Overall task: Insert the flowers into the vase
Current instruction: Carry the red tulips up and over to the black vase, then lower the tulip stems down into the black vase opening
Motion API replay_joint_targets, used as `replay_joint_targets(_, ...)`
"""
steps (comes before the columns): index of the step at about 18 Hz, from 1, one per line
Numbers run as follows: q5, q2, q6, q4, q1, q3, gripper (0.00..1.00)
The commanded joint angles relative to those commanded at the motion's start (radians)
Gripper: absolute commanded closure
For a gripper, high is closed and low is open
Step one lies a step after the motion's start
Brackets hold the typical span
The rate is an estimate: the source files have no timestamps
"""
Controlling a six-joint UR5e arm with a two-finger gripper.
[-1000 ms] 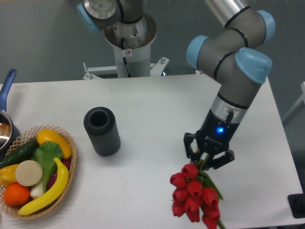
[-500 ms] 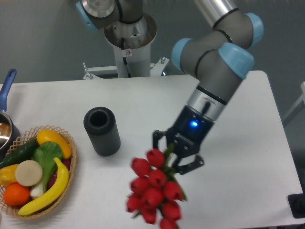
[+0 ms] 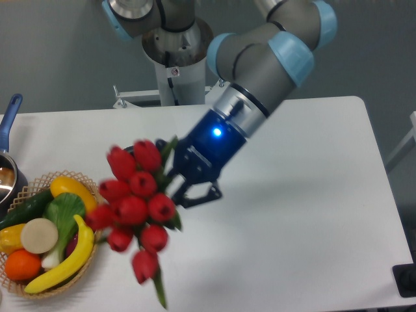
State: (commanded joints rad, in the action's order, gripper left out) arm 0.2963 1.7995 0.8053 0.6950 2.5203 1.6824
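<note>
The flowers (image 3: 135,201), a bunch of red tulip buds with green leaves, hang in the air left of centre, blurred by motion. My gripper (image 3: 185,177) is shut on their stems, with the buds pointing down and left toward the camera. The vase is almost wholly hidden behind the bunch; only a dark sliver (image 3: 130,151) shows at the bunch's top edge, and I cannot tell its mouth.
A woven basket (image 3: 96,224) of fruit and vegetables stands at the left front, close to the bunch. A pot with a blue handle (image 3: 10,112) sits at the far left edge. The robot's base column (image 3: 175,58) stands behind the table.
The arm has swung left and up from the right front of the table, carrying the flowers until they cover the vase.
</note>
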Motion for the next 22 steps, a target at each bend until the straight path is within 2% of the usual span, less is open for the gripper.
replay_joint_targets(3, -0.109, -0.057, 0.093, -0.011, 0.014, 0.109, 1.0)
replay_joint_targets(10, -0.207, -0.181, 0.224, -0.009, 0.069, 0.308, 1.0)
replay_joint_targets(12, -0.213, -0.183, 0.279, -0.009, 0.071, 0.336, 1.0)
replay_joint_targets(22, -0.215, -0.19, 0.379, -0.008, 0.077, 0.408, 1.0)
